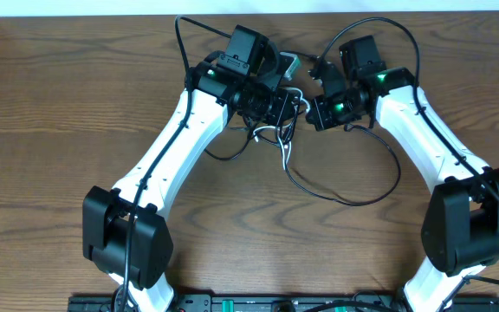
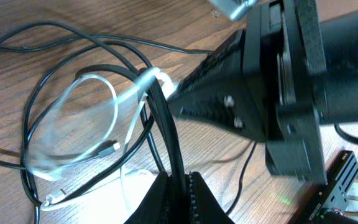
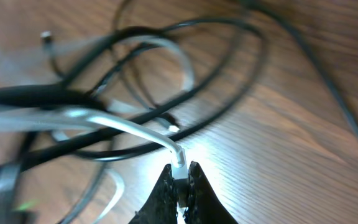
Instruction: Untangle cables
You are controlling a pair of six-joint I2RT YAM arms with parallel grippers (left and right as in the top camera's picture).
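A tangle of thin black cables (image 1: 332,192) and one white cable (image 1: 286,130) lies at the table's far middle. My left gripper (image 1: 291,106) is shut on a black cable; in the left wrist view the cable (image 2: 166,124) runs up out of the jaws (image 2: 180,186) across the white cable loop (image 2: 101,112). My right gripper (image 1: 312,111) is shut on the white cable's plug end (image 3: 179,167), held in the jaws (image 3: 180,183) above the table. Black loops (image 3: 185,68) hang and lie behind it.
The wooden table (image 1: 59,130) spreads around the arms. A long black loop (image 1: 379,182) trails toward the front right. A small grey camera (image 1: 288,64) sits on the left wrist. The right arm's body (image 2: 291,81) fills the left wrist view's right side.
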